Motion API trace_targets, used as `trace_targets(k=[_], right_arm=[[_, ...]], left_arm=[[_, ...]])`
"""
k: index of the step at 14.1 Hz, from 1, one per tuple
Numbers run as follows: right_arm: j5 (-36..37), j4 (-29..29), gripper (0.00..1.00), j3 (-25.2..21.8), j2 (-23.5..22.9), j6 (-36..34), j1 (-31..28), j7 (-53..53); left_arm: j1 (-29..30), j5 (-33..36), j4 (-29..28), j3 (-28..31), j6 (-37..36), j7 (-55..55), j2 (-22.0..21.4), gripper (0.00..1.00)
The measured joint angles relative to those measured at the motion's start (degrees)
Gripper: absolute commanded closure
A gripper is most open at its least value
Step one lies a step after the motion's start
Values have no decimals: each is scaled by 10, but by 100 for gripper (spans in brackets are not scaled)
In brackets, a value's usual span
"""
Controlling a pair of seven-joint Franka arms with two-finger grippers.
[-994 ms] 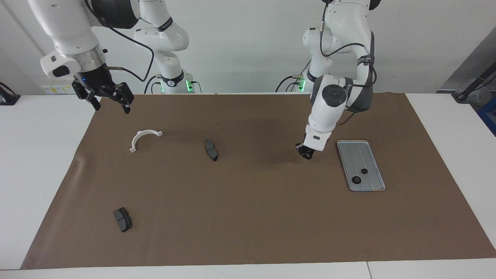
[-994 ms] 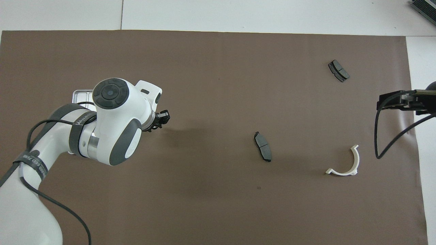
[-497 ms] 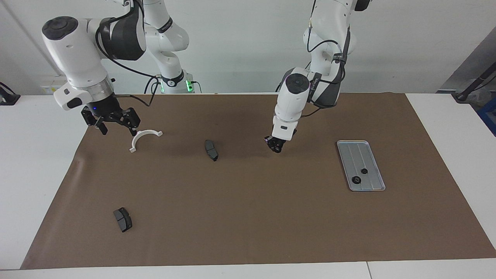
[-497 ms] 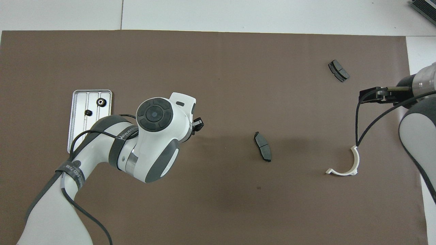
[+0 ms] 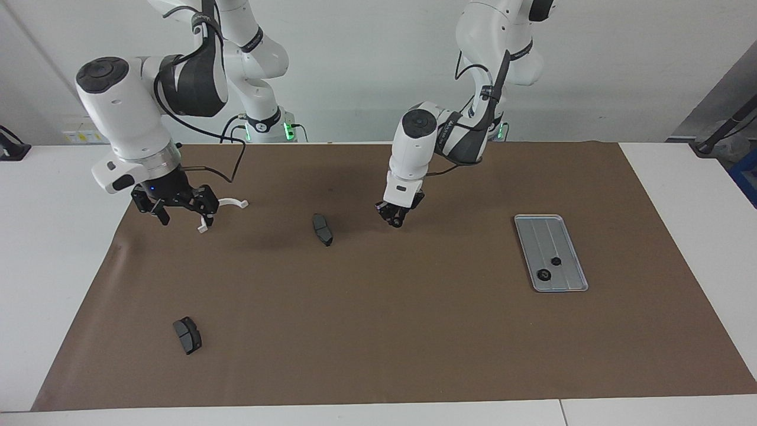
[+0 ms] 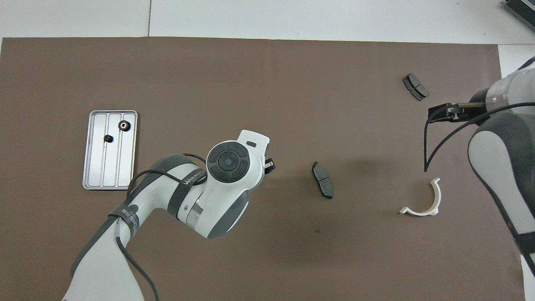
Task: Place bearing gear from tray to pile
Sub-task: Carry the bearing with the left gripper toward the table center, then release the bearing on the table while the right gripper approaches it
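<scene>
Low in the overhead frame, the left claw (image 5: pixel 395 219) hangs mid-frame over the brown mat (image 5: pixel 378 331), nipped narrow, seemingly on a small gear; that thin pinch could let it slip. Higher left, the tray (image 6: pixel 92 167) holds two gears (image 6: pixel 123 125). At the right edge, the right claw (image 5: pixel 182 208) gapes wide high over bare mat, clear of a white bracket (image 6: pixel 422 209).

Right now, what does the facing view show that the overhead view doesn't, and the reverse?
Only the facing view: both arm bases; the right gripper, open, high up, in front of the white bracket and partly covering it; the left gripper in full, up over bare mat. Only the overhead view: the whole bracket uncovered, and a dark ribbed thing at the table's corner. Both: the tray holding two gears and two dark pads on the mat.
</scene>
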State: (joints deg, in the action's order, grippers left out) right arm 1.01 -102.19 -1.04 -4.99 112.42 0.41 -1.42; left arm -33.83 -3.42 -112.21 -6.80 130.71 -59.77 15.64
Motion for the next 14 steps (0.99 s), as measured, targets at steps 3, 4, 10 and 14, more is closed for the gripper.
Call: trace_targets(k=[3,4,10,14], right_arm=[[-1,-4,0,1,0,0,19,-3],[-1,-5,0,1,0,0,20,-3],[-1,-8,0,1,0,0,20,-3],[-3,-9,0,10,0,0,20,-5]], left_arm=[[-19,0,9,0,15,-8,18,70],[-23,0,12,0,20,-8,23,64],[-28,0,21,1,23,-9,28,36],[-23,0,46,8,-9,-8,31,38]])
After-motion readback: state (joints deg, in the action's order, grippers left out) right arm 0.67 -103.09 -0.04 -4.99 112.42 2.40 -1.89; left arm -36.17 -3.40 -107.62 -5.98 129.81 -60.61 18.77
